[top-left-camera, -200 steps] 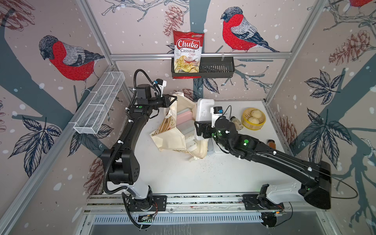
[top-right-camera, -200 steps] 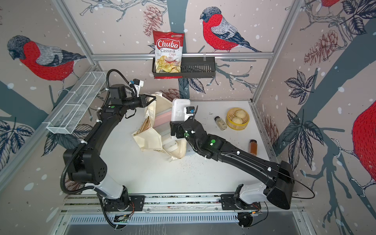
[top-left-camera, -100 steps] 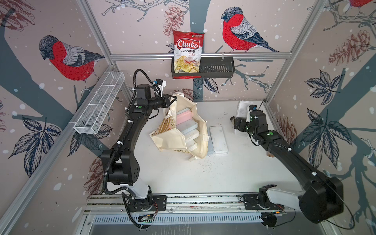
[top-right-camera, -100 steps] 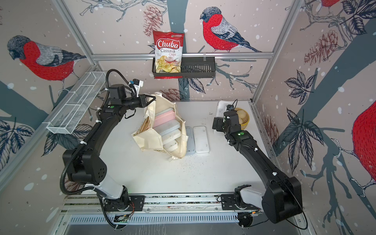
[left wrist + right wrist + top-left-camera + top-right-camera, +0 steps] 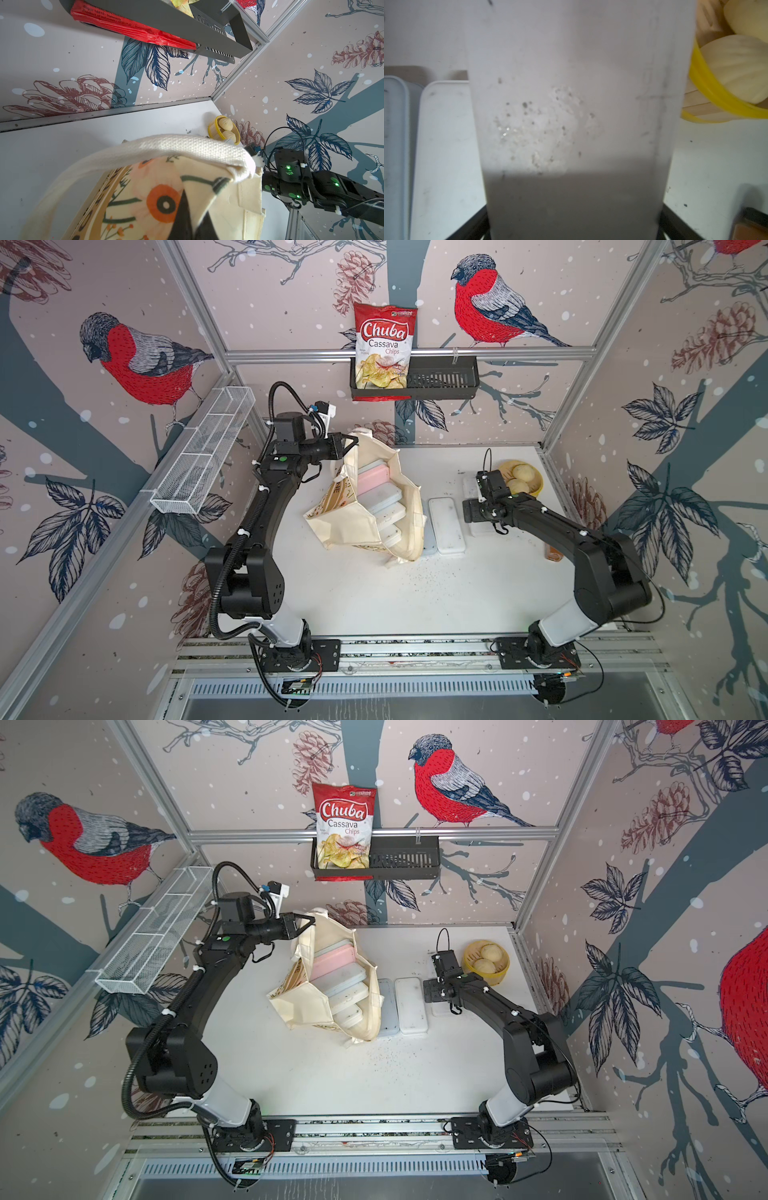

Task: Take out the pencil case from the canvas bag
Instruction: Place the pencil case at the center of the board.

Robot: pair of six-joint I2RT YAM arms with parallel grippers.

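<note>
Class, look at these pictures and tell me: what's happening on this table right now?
The left gripper is shut on the canvas bag at its top edge, holding its mouth open. The right gripper holds a white pencil case down at the table, beside the steamer basket. Two other cases lie next to the bag; more cases are inside.

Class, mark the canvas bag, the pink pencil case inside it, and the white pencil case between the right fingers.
canvas bag (image 5: pixel 353 526): in a top view, cream side panel.
pink pencil case (image 5: pixel 373 480): in a top view, flat face.
white pencil case (image 5: pixel 571 104): right wrist view, flat face.
</note>
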